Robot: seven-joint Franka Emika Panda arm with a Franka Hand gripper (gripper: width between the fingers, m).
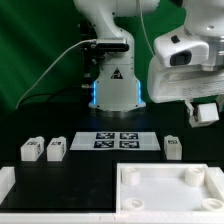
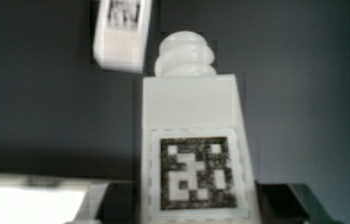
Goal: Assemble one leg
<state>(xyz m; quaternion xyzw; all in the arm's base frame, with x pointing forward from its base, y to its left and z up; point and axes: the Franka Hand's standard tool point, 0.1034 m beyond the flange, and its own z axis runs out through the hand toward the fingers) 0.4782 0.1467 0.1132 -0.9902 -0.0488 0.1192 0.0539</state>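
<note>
Peering from the wrist camera, I can barely see my own fingers: only dark slivers show on either side of the leg [image 2: 193,120], cut off by the frame's edge. The picture is soft, so the tag's pattern blurs. Beyond the leg lies another white tagged piece [image 2: 122,30], partly out of frame. I cannot identify the pale corner [image 2: 30,190].

In the exterior view my claw [image 1: 203,113] hangs in the air at that view's right, above the table [image 1: 90,185], clamped on the leg. My fingers cover little of it there.

The leg is a white, squarish block. It has a black-and-white tag on the face toward the wrist camera and a rounded, ribbed knob at its far end.

On the table, the first loose leg [image 1: 30,150] and the second loose leg [image 1: 55,150] sit side by side at the exterior view's left. The marker board [image 1: 120,140] lies between them and the third loose leg [image 1: 172,148]. The tabletop [image 1: 150,200] is cropped by the frame.
</note>
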